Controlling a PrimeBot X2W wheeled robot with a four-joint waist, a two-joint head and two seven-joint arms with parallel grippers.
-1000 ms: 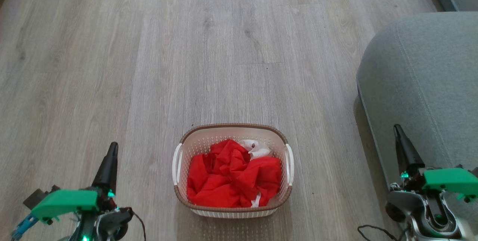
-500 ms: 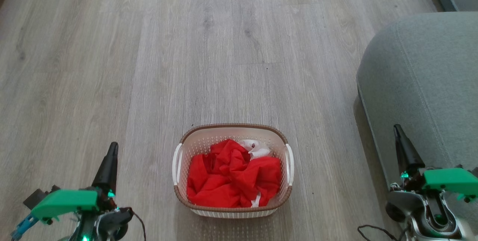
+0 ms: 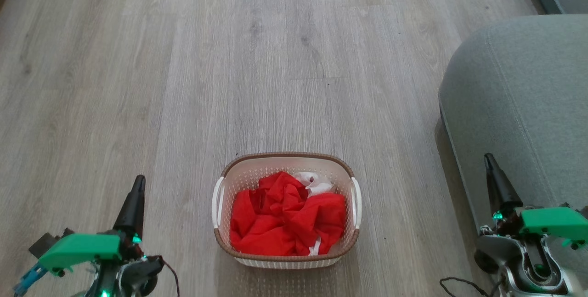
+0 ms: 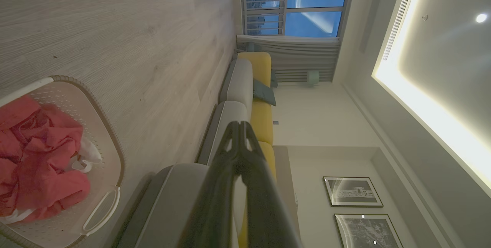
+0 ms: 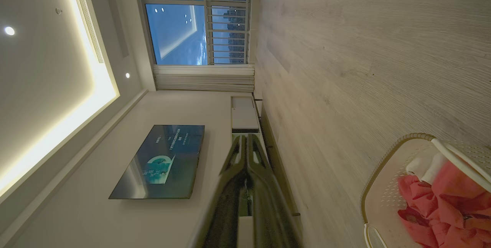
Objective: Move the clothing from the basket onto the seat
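- One basket (image 3: 287, 155).
- Two white handles (image 3: 217, 202) on the basket.
- One heap of red clothes (image 3: 285, 216) inside it; pieces too bunched to count.
- One white cloth (image 3: 317, 183) inside it.
- One seat (image 3: 519, 94) near the basket.
- Two tools: left tool (image 3: 139, 180), right tool (image 3: 488, 157).

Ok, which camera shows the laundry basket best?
The head view: the whole laundry basket is seen from above, brown rim, both white handles, red and white clothing inside. The left wrist view crops it at the left and bottom edges; the right wrist view has one end at its lower right corner.
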